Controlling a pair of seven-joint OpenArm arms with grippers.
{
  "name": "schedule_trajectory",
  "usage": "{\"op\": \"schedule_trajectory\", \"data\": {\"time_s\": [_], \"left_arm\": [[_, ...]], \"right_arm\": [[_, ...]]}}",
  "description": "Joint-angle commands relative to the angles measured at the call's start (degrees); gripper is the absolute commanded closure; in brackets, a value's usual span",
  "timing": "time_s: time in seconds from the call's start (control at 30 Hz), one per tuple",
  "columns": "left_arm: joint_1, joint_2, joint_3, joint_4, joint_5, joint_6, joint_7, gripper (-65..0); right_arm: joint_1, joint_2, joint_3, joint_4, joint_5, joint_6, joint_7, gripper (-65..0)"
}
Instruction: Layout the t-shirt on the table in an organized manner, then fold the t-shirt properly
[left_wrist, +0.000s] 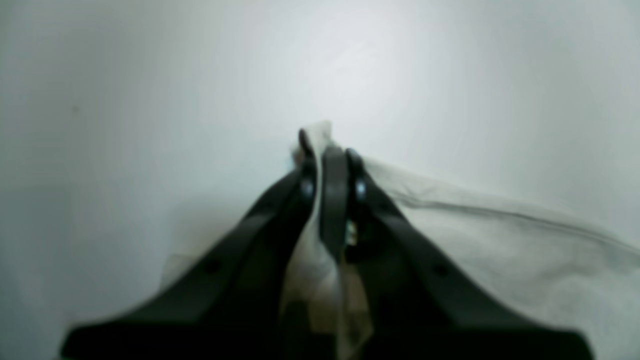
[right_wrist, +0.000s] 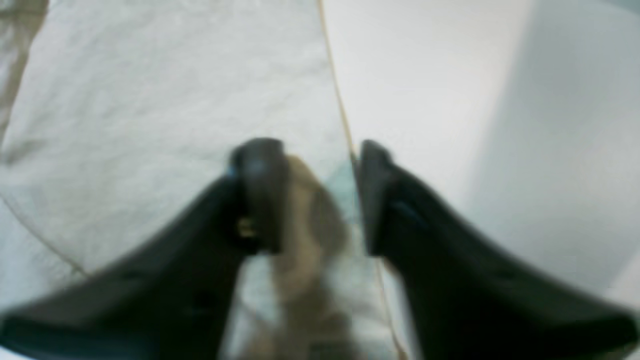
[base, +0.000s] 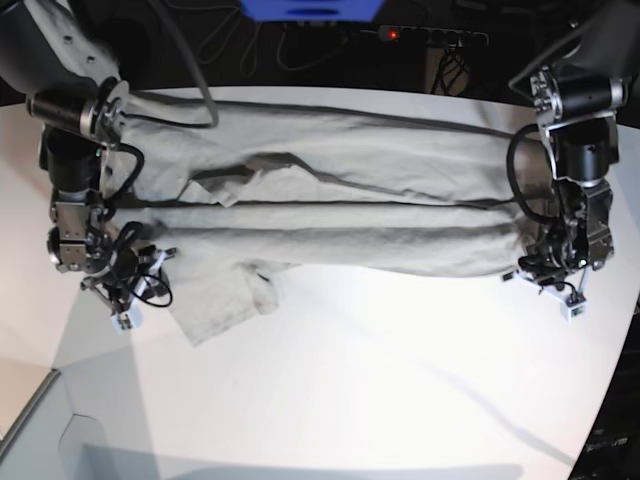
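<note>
apparently left pincer pinches the t-shirt; right pincer spread, seemingly straddling its edge.

the light grey-beige t-shirt lies stretched sideways in long folds across the white table.

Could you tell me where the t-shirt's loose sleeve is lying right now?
In the base view, the sleeve lies flat on the table, lower left of the t-shirt, beside the right gripper.
</note>
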Motion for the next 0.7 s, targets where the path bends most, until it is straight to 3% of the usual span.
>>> {"op": "schedule_trajectory", "data": {"time_s": [0.0, 0.07, 0.3, 0.47, 0.67], "left_arm": [[-1.1, -0.8, -0.1, 0.8, 0.2, 0.2, 0.2, 0.0], [-1.1, -0.8, -0.1, 0.8, 0.2, 0.2, 0.2, 0.0], [-1.4, -0.8, -0.1, 1.0, 0.2, 0.2, 0.2, 0.0], [-1.0, -0.7, -0.1, 6.0, 0.2, 0.2, 0.2, 0.0], [-1.0, -0.7, -0.1, 9.3, 0.2, 0.2, 0.3, 0.0]], "right_arm": [[1.0, -0.3, 0.0, 0.4, -0.4, -1.0, -1.0, -6.6], [1.0, -0.4, 0.1, 0.7, -0.4, -1.0, -1.0, 0.0], [1.7, -0.4, 0.3, 4.8, -0.1, -1.0, -0.5, 0.0], [1.6, -0.3, 0.2, 10.7, 5.9, -0.9, -1.1, 0.0], [0.2, -0.5, 2.3, 16.4, 6.3, 0.2, -1.0, 0.0]]}}
